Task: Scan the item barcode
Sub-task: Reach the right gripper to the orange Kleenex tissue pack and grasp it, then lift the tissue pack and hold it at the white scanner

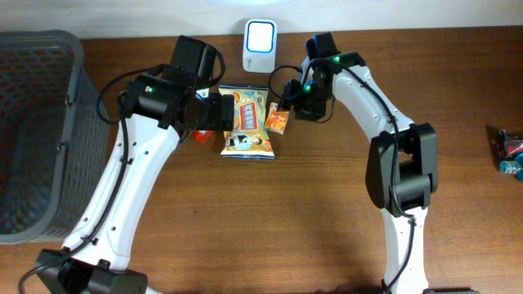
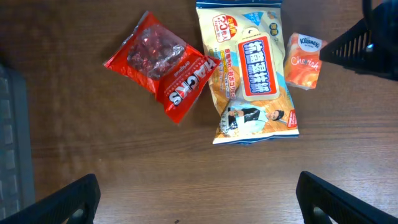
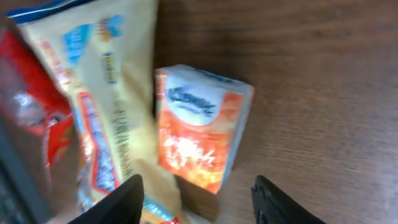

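Three items lie together on the wooden table: an orange tissue pack (image 1: 278,122) (image 3: 202,134) (image 2: 303,61), a yellow snack bag (image 1: 248,122) (image 2: 252,74) and a red candy bag (image 2: 161,65). No barcode shows on any of them. My right gripper (image 1: 283,104) (image 3: 198,186) is open just over the tissue pack, and the pack's near end lies between its fingertips (image 3: 124,199). My left gripper (image 1: 222,113) (image 2: 199,208) is wide open and holds nothing, with bare wood between its fingers (image 2: 68,202). A white scanner (image 1: 260,36) stands at the back of the table.
A dark mesh basket (image 1: 33,131) fills the left side of the table. Another packet (image 1: 508,151) lies at the far right edge. The right arm's black link (image 2: 367,46) shows at the top right of the left wrist view.
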Robot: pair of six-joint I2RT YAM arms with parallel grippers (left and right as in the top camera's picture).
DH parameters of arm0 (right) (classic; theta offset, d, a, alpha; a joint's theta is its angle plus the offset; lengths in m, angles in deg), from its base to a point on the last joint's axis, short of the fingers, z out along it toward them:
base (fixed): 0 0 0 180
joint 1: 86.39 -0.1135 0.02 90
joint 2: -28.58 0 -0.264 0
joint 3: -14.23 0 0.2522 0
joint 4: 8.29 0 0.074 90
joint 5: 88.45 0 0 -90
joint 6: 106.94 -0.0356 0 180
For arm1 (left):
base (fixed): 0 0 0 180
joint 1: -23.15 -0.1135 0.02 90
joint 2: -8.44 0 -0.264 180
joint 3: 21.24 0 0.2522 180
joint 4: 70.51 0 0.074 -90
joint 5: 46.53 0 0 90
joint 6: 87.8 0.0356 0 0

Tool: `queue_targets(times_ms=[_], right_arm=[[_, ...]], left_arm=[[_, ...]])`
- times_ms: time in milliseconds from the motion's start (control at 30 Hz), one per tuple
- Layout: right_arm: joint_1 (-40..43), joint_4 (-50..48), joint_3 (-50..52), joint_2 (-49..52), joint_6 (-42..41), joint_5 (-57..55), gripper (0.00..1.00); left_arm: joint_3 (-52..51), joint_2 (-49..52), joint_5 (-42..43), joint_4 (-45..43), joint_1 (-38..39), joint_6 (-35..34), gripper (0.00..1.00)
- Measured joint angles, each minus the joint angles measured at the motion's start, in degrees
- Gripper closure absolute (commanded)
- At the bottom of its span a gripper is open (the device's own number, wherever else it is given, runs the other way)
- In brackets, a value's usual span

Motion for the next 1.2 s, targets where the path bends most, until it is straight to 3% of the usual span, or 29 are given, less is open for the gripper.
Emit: queue_targets(times_ms=[300,600,800,933,1200], right_arm=[[-0.37,-7.37,7.85,0.02,-2.91,-2.23,0.44],[-1.31,-13.11,9.20,0.00,-2.97,-0.74,0.45],[-1.33,-14.45,9.38,0.39,-3.23,-0.96,0.68],[-1.42,-14.86,9.31,0.87,-3.41,-0.07,0.96],[-0.15,-13.53,9.22,1.25,-0.87,7.67,0.96]], left_arm=[[0.00,0.00,0.00,0.00,0.00,0.00,0.01],[0.00,0.00,0.00,0.00,0.00,0.00,0.01],[0.00,0.00,0.00,-0.02,0.00,0.00,0.01],[0.00,0.00,0.00,0.00,0.00,0.00,0.01],[0.00,0.00,0.00,-0.02,0.00,-0.02,0.01]])
